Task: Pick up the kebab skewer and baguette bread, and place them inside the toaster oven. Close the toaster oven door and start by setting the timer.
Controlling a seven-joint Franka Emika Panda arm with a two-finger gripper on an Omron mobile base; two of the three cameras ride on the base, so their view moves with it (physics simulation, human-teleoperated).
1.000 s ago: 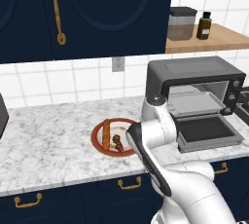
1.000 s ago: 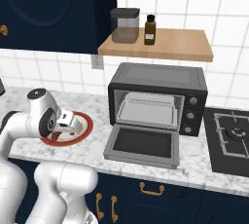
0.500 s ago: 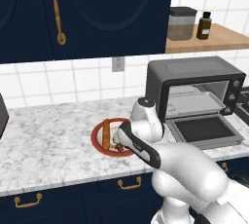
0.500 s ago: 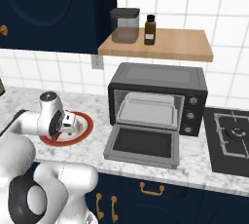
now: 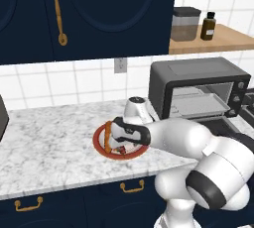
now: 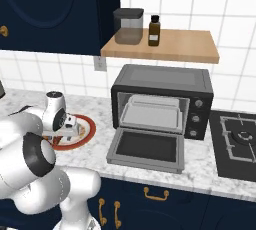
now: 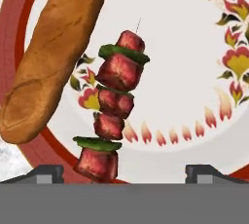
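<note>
The marble counter [image 5: 44, 142] bears a red-rimmed plate [image 5: 99, 142] and the toaster oven [image 6: 160, 101].

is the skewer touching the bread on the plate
Apart. The hand view shows a strip of white plate between the skewer and the bread along their whole length.

No text, label, brand or number can be read anywhere.

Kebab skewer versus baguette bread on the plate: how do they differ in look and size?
The kebab skewer is a thin stick of dark red chunks with green slices; the baguette bread is one smooth orange-brown loaf. The baguette is thicker and longer. Both lie side by side on the red-rimmed plate, untouched.
</note>
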